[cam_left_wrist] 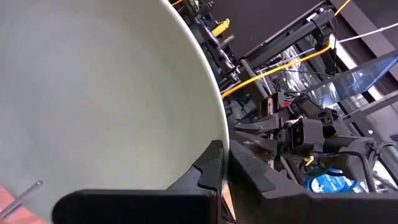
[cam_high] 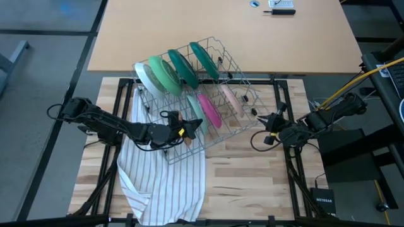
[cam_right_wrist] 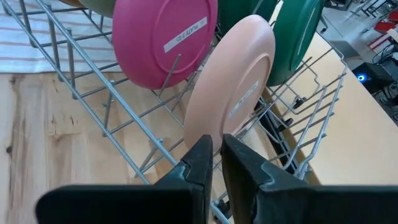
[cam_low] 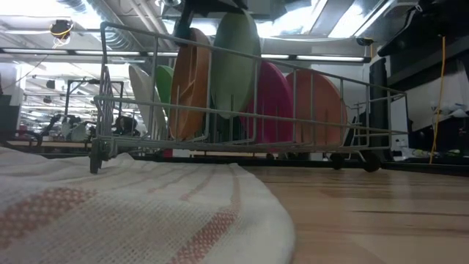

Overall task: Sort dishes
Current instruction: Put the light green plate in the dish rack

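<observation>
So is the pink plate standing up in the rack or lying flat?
Standing on edge. The magenta plate leans between the wires of the rack, beside the peach plate.

Rack (cam_high: 196,94) on the counter (cam_high: 252,183), dishes standing in it

The rack's left end rests on the cloth (cam_high: 161,180) (which hangs over the counter's front edge); left gripper (cam_high: 189,128) at the rack's front-left, right gripper (cam_high: 260,120) just beside its right end.

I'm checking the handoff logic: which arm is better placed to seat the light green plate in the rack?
Left. Its tool is already at the wire rack, pinching the light green plate by its rim. The right tool sits at the rack's other end, nearest the peach-pink plate.
</observation>
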You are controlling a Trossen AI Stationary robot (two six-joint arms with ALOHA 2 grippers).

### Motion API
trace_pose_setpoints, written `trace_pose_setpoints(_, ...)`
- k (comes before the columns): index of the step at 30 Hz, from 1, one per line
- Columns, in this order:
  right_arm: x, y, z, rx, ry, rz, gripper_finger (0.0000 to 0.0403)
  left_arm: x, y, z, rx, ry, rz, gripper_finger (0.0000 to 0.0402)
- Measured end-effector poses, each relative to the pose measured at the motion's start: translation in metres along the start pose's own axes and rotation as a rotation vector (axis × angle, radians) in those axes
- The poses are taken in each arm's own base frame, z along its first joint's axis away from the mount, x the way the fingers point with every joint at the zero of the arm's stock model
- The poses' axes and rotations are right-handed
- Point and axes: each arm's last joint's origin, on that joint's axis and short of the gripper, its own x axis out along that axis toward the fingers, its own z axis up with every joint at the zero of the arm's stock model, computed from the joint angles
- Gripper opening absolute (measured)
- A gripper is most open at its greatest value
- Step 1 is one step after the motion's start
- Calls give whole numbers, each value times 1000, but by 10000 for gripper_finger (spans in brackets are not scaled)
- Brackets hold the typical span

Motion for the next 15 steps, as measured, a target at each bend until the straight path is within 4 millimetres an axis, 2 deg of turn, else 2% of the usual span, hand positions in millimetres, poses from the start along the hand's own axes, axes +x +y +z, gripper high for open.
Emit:
trace_pose_setpoints(7,0,0,0,0,2,6,39,0,0,-1,2,33,-10,36)
trace_pose_setpoints(15,0,0,0,0,4,13,39,-1,0,-1,87,52,-22,102)
